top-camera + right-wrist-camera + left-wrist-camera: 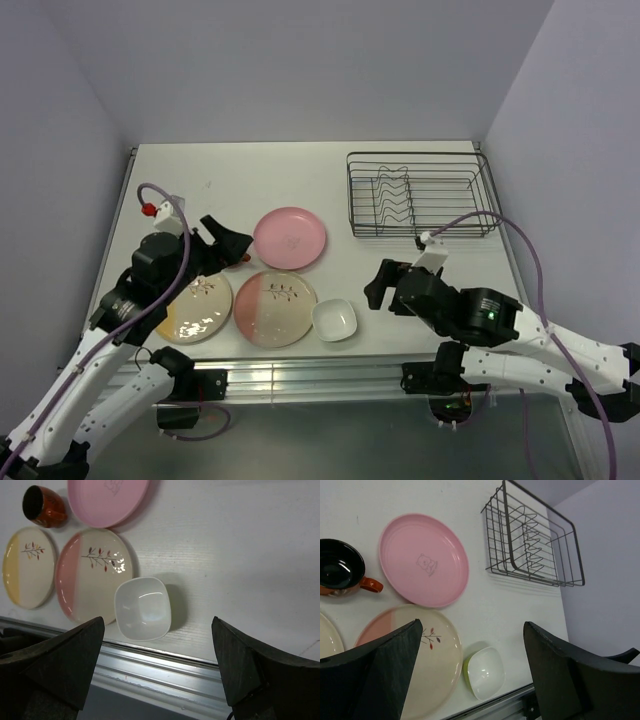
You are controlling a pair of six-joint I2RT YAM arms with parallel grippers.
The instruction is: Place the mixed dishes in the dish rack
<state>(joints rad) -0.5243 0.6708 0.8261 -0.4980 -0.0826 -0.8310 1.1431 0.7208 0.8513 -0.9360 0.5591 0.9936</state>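
- Rectangular dish rack (420,195) (535,545) of thin dark metal wire: stands flat at the far right corner of the white table (300,180), long axis running left to right in the top view, open side up.
- Row of wavy upright dividers (393,200) inside: runs front to back, left of the rack's middle.
- Plain round pink plate (289,238) (424,560) (107,500): lies flat mid-table, left of the rack and well apart from it.
- Round pink-and-cream plate (275,308) (427,665) (92,577): lies flat just nearer than the pink one, leaf sprig up.
- Round yellow-and-cream plate (195,308) (27,565): lies flat just to its left.
- Small orange-red cup (340,575) (42,505): stands mouth up left of the pink plate, dark inside, handle pointing toward that plate.
- Small white squarish bowl (334,320) (485,672) (142,607): sits mouth up at the near edge, just right of the pink-and-cream plate.
- Lime-green edge (466,672) along its side in the left wrist view: cannot tell whether a second bowl beneath.
- Left gripper (228,243) (472,625): hangs above the plates beside the cup, jaws spread wide, gripping nothing, touching no dish.
- Right gripper (378,285) (157,620): hangs right of the white bowl, jaws spread wide, gripping nothing.
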